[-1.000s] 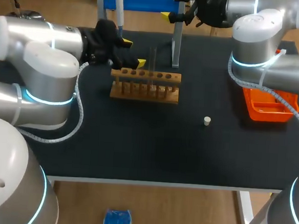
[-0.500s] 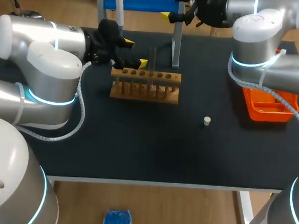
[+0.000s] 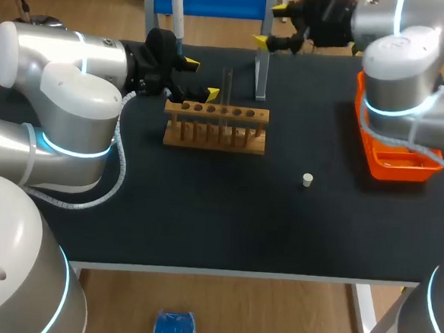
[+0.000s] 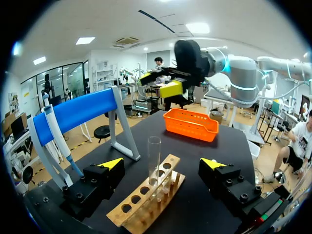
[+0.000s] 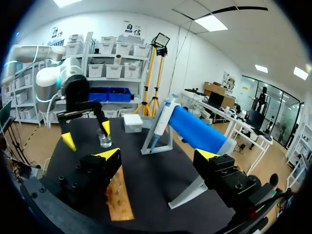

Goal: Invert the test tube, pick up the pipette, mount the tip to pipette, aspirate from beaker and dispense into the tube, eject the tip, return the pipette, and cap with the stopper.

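The stopper [image 3: 307, 179], a small pale plug, lies alone on the black table [image 3: 202, 226], right of centre in the head view. The orange tray [image 3: 394, 159] sits at the right edge, partly under the right arm [image 3: 400, 65].

The wooden rack [image 3: 216, 126] stands centre-left in the frame. The test tube [image 3: 227, 87] stands upright in one of its middle holes with its mouth upward. The other holes appear vacant.

The left gripper [image 3: 199, 77] is positioned just behind the left end of the rack. Its fingers are spread wide and grasp nothing. In the left wrist view the rack and tube lie ahead of and below the gap between the fingers, with no contact. The left arm [image 3: 66, 102] enters from the left edge, with the forearm roughly level over the table.

The beaker [image 5: 104, 140], seen in the right wrist view, stands beside the left gripper's fingers.

The pipette [image 3: 176, 11] hangs at the left end of the blue stand [image 3: 218, 0], at the top of the head view.

The right gripper [image 3: 270, 23] is at top centre-right, beside the stand's right upright. Its fingers are fully apart and empty. The right arm comes in from the right and bends toward the stand.
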Available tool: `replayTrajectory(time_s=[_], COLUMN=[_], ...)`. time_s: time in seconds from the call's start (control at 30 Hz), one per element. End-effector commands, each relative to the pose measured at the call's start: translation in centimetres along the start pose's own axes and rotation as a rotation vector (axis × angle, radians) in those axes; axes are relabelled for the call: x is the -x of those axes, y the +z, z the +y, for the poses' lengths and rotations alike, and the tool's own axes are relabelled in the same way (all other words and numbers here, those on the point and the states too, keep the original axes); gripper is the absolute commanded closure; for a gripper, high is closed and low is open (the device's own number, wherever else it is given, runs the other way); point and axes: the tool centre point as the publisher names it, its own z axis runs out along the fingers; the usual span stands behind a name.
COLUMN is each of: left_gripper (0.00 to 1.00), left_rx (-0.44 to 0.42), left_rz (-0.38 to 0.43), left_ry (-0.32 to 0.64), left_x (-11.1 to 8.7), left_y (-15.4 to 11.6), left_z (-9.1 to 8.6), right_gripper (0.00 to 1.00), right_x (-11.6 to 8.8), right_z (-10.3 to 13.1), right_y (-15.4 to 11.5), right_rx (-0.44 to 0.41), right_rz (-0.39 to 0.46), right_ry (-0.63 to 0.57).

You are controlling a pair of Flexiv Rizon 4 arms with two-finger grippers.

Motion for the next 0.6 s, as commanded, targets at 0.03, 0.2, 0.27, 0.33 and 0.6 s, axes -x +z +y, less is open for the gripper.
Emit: replayTrajectory(time_s=[0.03,0.2,0.27,0.33,0.6], left_gripper=[0.00,0.00,0.00,0.00,0.00], left_rx=[-0.002,-0.002,-0.002,-0.002,-0.002], left_rz=[0.001,0.001,0.001,0.001,0.001], left_ry=[0.000,0.000,0.000,0.000,0.000], left_x=[0.0,0.0,0.0,0.0,0.0], left_y=[0.1,0.1,0.1,0.1,0.1], left_z=[0.1,0.1,0.1,0.1,0.1], right_gripper=[0.00,0.00,0.00,0.00,0.00], right_x=[-2.5,-5.5,-6.7,-8.3,-13.1], right_z=[-2.7,-6.1,-7.8,-9.4,-15.9], right_y=[-10.9,-16.2,-17.8,-19.3,-21.1], right_rx=[0.019,0.033,0.032,0.033,-0.024], right_rz=[-0.003,-0.010,-0.016,-0.017,0.013], right_ry=[0.021,0.044,0.050,0.057,0.033])
